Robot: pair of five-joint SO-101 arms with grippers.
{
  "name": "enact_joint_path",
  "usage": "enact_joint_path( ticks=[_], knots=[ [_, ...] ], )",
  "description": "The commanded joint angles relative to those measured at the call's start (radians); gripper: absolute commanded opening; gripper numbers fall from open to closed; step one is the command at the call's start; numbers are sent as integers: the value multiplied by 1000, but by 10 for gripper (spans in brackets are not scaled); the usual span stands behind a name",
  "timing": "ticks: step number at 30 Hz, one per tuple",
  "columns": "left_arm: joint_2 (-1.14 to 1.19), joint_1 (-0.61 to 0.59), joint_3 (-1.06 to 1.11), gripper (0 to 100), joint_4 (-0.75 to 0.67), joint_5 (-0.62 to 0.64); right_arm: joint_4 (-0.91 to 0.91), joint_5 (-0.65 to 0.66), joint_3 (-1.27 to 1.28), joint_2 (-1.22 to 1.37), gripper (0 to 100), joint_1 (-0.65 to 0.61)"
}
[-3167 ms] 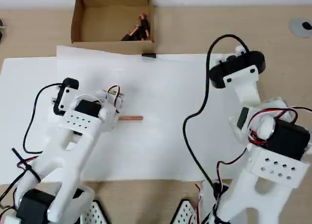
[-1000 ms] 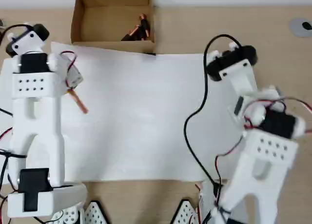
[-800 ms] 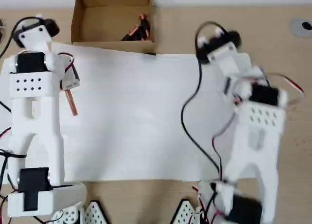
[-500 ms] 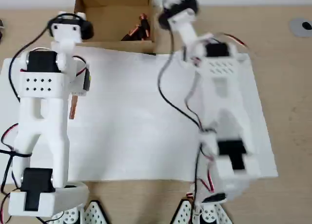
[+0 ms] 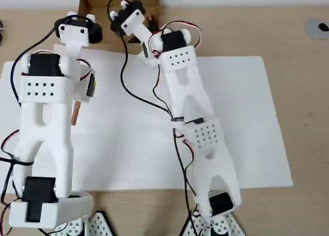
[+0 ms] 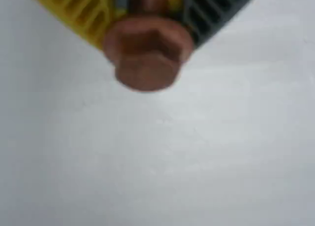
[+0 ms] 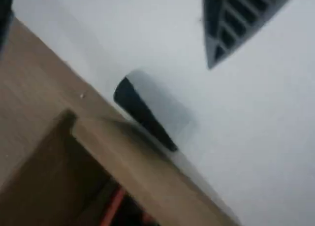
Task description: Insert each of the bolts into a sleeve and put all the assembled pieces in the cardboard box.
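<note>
My left gripper is shut on a copper bolt over the left part of the white paper; in the left wrist view the bolt's hex head sits between a yellow and a dark finger. My right gripper is stretched across to the front wall of the cardboard box. One dark ribbed finger hangs above the paper with nothing held. A black sleeve lies on the paper against the box wall. Assembled pieces lie inside the box, showing orange in the right wrist view.
A white paper sheet covers the middle of the wooden table. The right arm's body lies diagonally across the sheet's centre. A grey disc sits at the far right edge.
The right arm swung from the right side across the table to the box's front wall. The left arm moved toward the box with the bolt, which turned from slanted to nearly lengthwise.
</note>
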Motion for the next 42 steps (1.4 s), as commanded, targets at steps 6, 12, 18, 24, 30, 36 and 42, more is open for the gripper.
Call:
enact_joint_path(
  ticks=[6,12,18,24,30,36,42],
  knots=[
    [-30,2,-46,9,-18,87,43,48,-93,12,314,28],
    [-30,-21,58,9,-89,215,120,52,-88,12,314,25],
    [-128,-20,299,9,-287,267,117,95,-50,22,314,38],
    [-392,-15,606,9,-476,259,28,117,22,51,314,38],
    [-611,-15,799,8,-539,201,-32,173,30,84,314,38],
    [-671,5,904,8,-574,198,-34,258,25,113,314,35],
    [-674,15,934,8,-569,198,-52,285,24,125,309,45]
  ],
)
